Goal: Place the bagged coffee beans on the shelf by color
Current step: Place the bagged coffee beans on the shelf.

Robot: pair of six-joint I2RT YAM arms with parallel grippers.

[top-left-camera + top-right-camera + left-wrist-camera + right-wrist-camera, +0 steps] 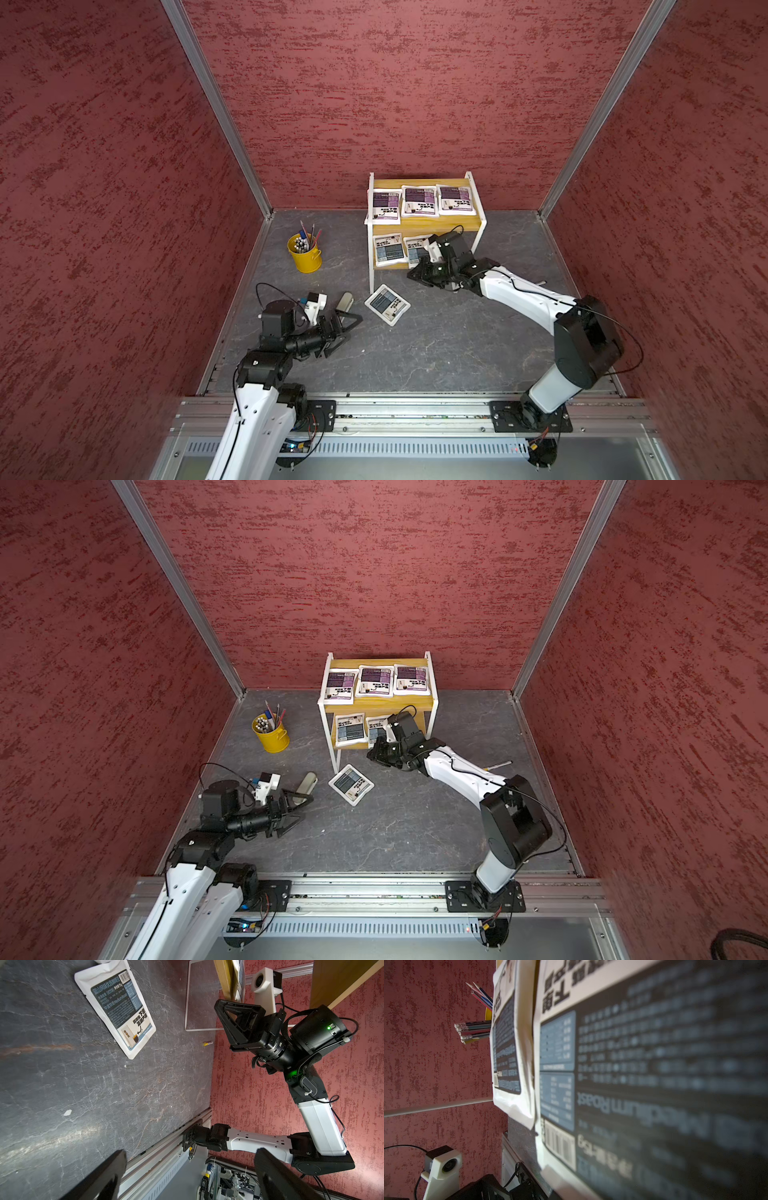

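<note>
The shelf [424, 227] stands at the back wall with three purple bagged coffee beans [420, 200] on its upper board. One grey-blue bag [390, 249] lies on the lower board. A second grey-blue bag [415, 250] sits beside it, overhanging the front edge, and my right gripper [420, 272] is shut on that end; it fills the right wrist view [654, 1064]. Another grey-blue bag [386, 304] [120, 1012] lies flat on the table before the shelf's left leg. My left gripper [347, 334] [191, 1155] hovers open and empty, left of that bag.
A grey-green case [344, 301] lies right beside the left gripper's far finger. A yellow pen bucket [305, 255] stands left of the shelf. A thin rod [498, 764] lies on the table behind the right arm. Red walls close in three sides.
</note>
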